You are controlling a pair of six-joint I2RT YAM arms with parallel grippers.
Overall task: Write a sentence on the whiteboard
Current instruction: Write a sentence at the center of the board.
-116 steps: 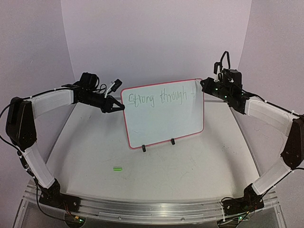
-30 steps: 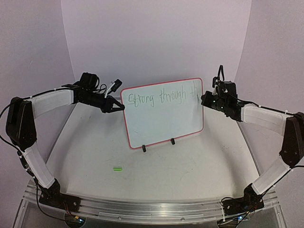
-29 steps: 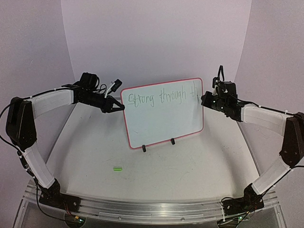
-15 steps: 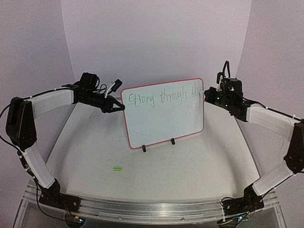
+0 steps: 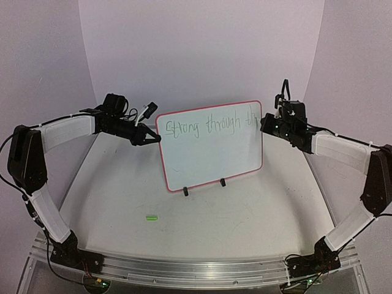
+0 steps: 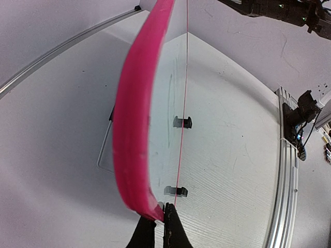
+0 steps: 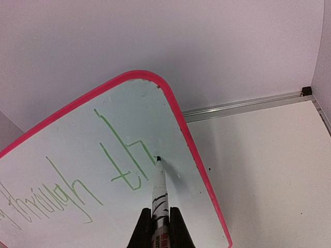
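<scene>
The whiteboard [image 5: 211, 156], white with a pink-red frame, stands upright on two black clip feet mid-table. Green writing along its top reads "Strong through th". My left gripper [image 5: 154, 138] is shut on the board's upper left frame edge; in the left wrist view [image 6: 159, 213] the black fingers pinch the pink rim [image 6: 135, 129]. My right gripper [image 5: 268, 124] is at the board's upper right and is shut on a white marker [image 7: 159, 194]. The marker's tip [image 7: 158, 159] touches the board [image 7: 77, 160] beside the green "th".
A small green marker cap [image 5: 151, 217] lies on the table front left of the board. The aluminium rail [image 5: 184, 269] runs along the near edge. White walls close in behind and at both sides.
The right gripper with the marker has shifted slightly up and down at the board's top right, and the green stroke after "t" has grown into "th". The left gripper and board have not moved.
</scene>
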